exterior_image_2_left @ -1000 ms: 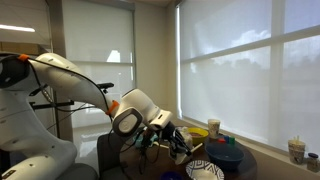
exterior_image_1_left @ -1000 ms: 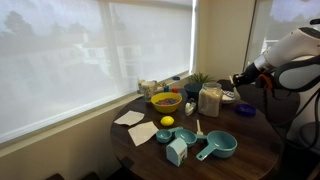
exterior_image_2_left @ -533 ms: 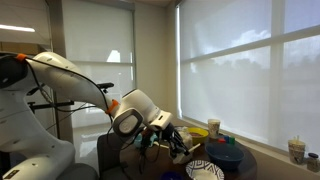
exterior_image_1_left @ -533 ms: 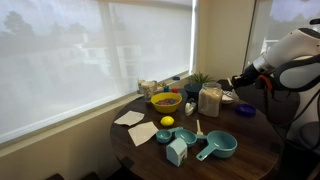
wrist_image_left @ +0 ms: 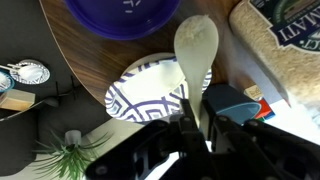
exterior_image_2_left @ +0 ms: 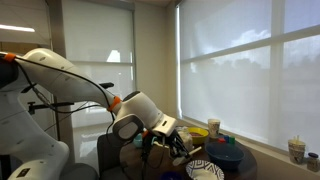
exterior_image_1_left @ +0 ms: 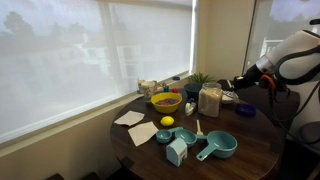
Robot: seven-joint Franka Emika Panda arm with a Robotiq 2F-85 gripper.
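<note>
White spoon (wrist_image_left: 197,48) is clamped between the fingers of the gripper (wrist_image_left: 197,125), jaws closed tight on its handle. In the wrist view the bowl end sticks out over a blue-patterned plate (wrist_image_left: 140,95). A purple bowl (wrist_image_left: 125,15) sits just beyond the plate and a jar of rice stands to the right. A small green plant (wrist_image_left: 68,155) is at the near left of that view.

In an exterior view the gripper (exterior_image_1_left: 238,84) hovers at the far right edge of the round dark wood table (exterior_image_1_left: 255,155), with the white arm (exterior_image_1_left: 295,55) reaching in from the right. In an exterior view the arm (exterior_image_2_left: 70,75) arcs over from the left, wrist bent down, and the gripper (exterior_image_2_left: 176,145) is low above the plate (exterior_image_2_left: 205,170).

On the table are a yellow bowl (exterior_image_1_left: 165,101), a lemon (exterior_image_1_left: 167,122), teal measuring cups (exterior_image_1_left: 218,147) near the front and paper napkins (exterior_image_1_left: 130,118) at the left. Big windows with drawn white blinds (exterior_image_1_left: 90,50) stand behind.

Compared with a second ago, the arm has shifted slightly and the wrist sits a bit lower. The grip is unchanged and the table items haven't moved.
</note>
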